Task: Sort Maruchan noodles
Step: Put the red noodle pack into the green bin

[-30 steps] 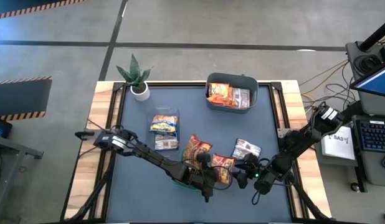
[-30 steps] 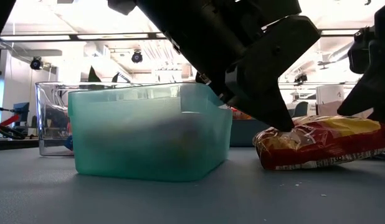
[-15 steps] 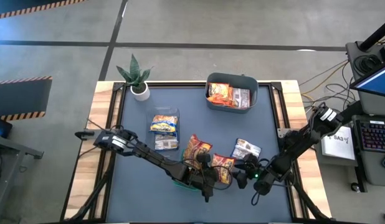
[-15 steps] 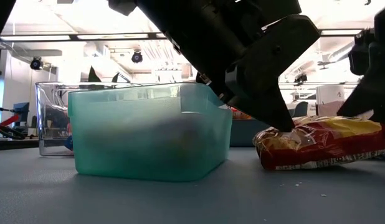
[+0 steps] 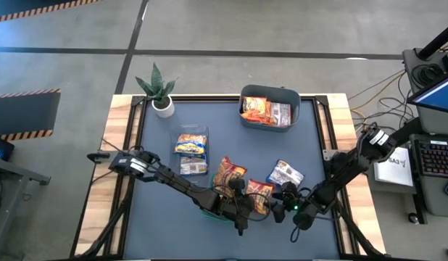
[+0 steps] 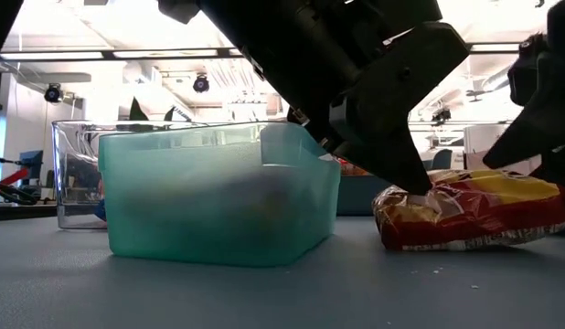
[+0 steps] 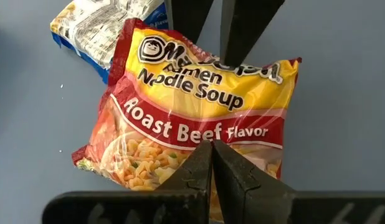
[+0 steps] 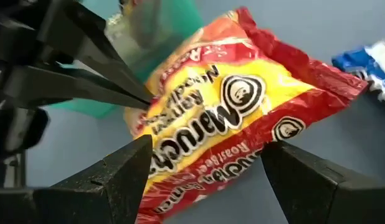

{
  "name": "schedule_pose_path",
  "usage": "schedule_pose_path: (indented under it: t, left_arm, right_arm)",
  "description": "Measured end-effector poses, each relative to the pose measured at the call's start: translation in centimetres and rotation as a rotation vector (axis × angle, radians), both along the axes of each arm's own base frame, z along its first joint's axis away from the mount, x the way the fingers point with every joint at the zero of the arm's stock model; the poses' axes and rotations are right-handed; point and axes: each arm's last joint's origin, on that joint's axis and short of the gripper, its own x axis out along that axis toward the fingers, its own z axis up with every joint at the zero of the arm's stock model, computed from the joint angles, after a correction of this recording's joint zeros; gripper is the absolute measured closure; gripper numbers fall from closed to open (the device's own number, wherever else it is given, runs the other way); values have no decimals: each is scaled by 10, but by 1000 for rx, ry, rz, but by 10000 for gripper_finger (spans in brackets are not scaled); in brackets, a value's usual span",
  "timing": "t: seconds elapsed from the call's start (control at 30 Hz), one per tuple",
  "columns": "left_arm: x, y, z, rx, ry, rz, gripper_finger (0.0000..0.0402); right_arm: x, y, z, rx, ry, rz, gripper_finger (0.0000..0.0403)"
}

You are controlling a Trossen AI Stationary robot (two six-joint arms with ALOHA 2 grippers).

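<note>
Room to move: I see little near the table's (image 5: 333, 145) front edge; the green tub (image 6: 218, 196) sits just beside the roast beef packet (image 7: 199, 118).
Left gripper (image 7: 211, 158): clenched, fingertips at that packet's edge.
Right gripper (image 8: 205, 162): fingers spread wide around the packet's other end, nothing grasped.
Other noodles: one blue packet (image 5: 285, 173) near; more in the grey bin (image 5: 270, 109) and clear container (image 5: 191, 148).
Surface: dark blue mat, potted plant (image 5: 159, 88) at a far corner.

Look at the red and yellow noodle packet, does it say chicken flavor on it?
No, the left wrist view shows the noodle packet printed with the words Roast Beef Flavor on its red band.
</note>
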Motion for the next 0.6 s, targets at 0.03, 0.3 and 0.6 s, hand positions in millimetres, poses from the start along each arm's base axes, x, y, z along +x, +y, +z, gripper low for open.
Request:
schedule_pose_path:
  t: [0.03,0.3,0.6]
  left_arm:
    - [0,0,0,0,-2,-2,402]
    - [1,0,1,0,-13,-7,402]
    - [2,-1,1,-3,-18,-9,402]
  right_arm:
    - [0,0,1,2,-6,0,117]
    - [6,-1,-1,-11,-23,-6,122]
    - [11,-5,-8,-28,0,-11,132]
